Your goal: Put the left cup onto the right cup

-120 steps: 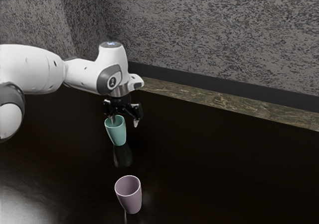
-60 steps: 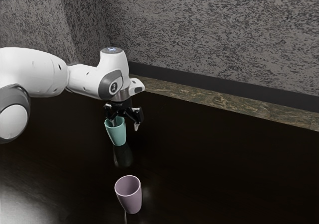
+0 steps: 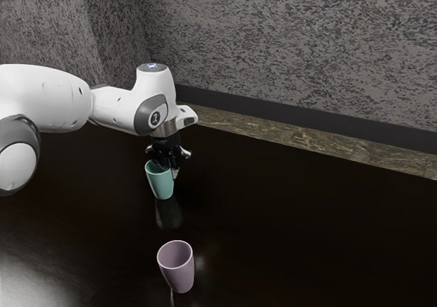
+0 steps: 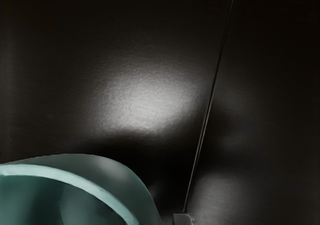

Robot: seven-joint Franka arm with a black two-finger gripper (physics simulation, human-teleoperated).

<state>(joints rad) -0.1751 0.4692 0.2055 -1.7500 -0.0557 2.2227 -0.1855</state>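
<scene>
Dark glossy table [image 3: 307,218] carried the teal cup [image 3: 160,183] upright, the claw [image 3: 168,165] clamped on its rim. Grasping looked done; next it needed lifting and carrying nearer, over the purple cup [image 3: 176,266] standing well apart.

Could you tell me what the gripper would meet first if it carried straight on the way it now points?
The teal cup: the gripper points down and appears closed on its rim, so pushing on would likely press the cup against the dark table beneath it.
</scene>
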